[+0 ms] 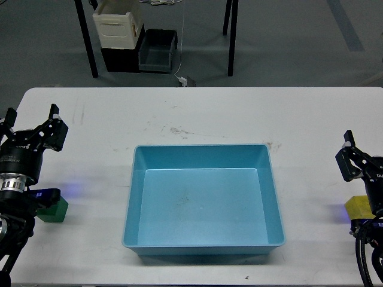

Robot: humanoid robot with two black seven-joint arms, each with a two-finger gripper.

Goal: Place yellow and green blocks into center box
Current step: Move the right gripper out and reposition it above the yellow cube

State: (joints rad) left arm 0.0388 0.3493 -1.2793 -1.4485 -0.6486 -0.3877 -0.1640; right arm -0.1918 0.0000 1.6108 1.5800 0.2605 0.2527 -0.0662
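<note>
**Both blocks on the table, tray waiting empty**

The light-blue center box [203,200] sits in the middle of the white table [203,113], and I see nothing in it: bare floor, a few faint specks, no block. Neither cube has gone in yet, by my reading.

The green block [54,210] lies on the table well to the left of the box, close to the table's near edge. My left gripper [33,128] is on that same side, its fingers spread wide and holding nothing. The block lies nearer to me than the fingertips do, partly tucked against my own wrist, so I judge the left arm is the one for it, and that it must draw back and come down before it can close.

The yellow block [358,208] lies well to the right of the box, also toward the near edge. My right gripper [347,152] is on that side, with the block below it and nearer to me. I see it dark and partly cut off by the view's edge, and I cannot tell how its fingers stand.

Both cubes are squat, with no long axis to favour. Each lies apart from the box, so each needs a carry inward over the rim.

Beyond the table's far edge, on the floor, stand a cream-white crate [118,24] and a dark grey bin [158,51]; neither is my target.
</note>
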